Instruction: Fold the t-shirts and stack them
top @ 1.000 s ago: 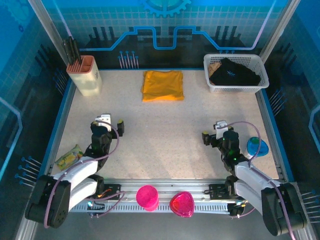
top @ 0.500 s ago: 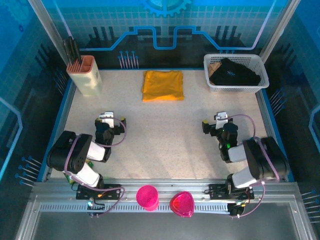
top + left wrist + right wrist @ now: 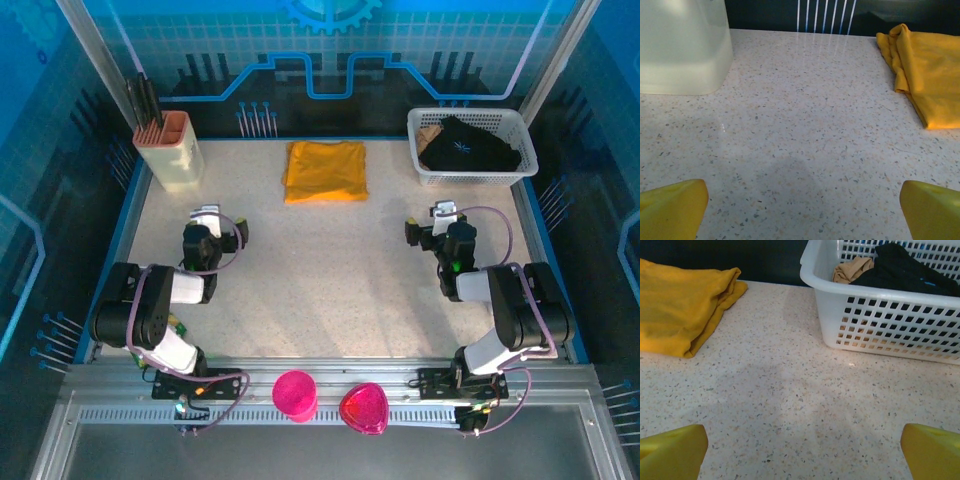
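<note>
A white basket (image 3: 470,178) stands at the far right corner of the table (image 3: 330,280). It holds a black garment (image 3: 468,145) and, at its left end, a bit of tan cloth (image 3: 430,134).

The t-shirt (image 3: 325,171) lies left of the basket, apart from it and in line with it along the far edge. It is orange-yellow and folded into a rough rectangle that lies flat. In the wrist views its layers show bunched along the folded side edges.

The right gripper (image 3: 440,226) sits low over the table, nearer than the basket and about level with its left end. Its jaws stand wide apart and grasp nothing. Its yellow fingertips (image 3: 672,452) show at the bottom corners of the right wrist view, with bare table between them and the basket ahead to the right.

The left gripper (image 3: 215,224) is far left of the basket, past the t-shirt and nearer. It too is spread wide and empty. Its fingertips (image 3: 932,210) frame bare table in the left wrist view.

A holder (image 3: 170,150) with dark handles sticking up stands far left of the basket, beyond the t-shirt. A pink cup (image 3: 295,393) and a pink heart-shaped bowl (image 3: 363,407) sit well nearer than the basket, on the front rail.
</note>
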{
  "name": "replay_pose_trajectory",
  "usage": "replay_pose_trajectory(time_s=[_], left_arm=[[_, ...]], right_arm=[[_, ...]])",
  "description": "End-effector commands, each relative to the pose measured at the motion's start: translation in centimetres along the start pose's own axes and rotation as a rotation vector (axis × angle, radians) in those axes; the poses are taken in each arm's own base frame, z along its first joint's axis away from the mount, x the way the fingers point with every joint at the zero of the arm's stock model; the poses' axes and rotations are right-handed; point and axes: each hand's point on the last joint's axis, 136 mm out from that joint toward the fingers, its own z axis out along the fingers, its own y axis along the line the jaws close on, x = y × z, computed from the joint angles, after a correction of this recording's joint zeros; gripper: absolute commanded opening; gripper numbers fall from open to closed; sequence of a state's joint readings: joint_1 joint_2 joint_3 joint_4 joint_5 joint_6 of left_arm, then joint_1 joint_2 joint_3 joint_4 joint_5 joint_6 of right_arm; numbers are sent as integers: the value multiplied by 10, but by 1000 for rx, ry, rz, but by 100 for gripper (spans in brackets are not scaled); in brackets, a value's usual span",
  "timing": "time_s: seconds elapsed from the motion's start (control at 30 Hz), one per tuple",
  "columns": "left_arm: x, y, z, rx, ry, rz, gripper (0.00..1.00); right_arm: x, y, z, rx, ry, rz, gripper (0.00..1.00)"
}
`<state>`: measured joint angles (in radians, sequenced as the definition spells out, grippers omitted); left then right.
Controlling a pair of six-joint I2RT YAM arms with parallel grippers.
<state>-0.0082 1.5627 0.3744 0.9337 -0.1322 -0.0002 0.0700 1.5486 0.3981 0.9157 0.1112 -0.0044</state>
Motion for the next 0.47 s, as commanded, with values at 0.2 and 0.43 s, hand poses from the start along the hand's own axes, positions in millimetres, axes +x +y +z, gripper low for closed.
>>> replay_pose_trajectory(time_s=[0.2, 0.43], left_arm=[[-4, -8, 0, 40, -1, 3, 99], [-4, -9, 0, 46, -1, 5, 99]], right_arm=[[3, -1, -1, -1, 10, 8, 100], [3, 1, -1, -3, 11, -1, 100]])
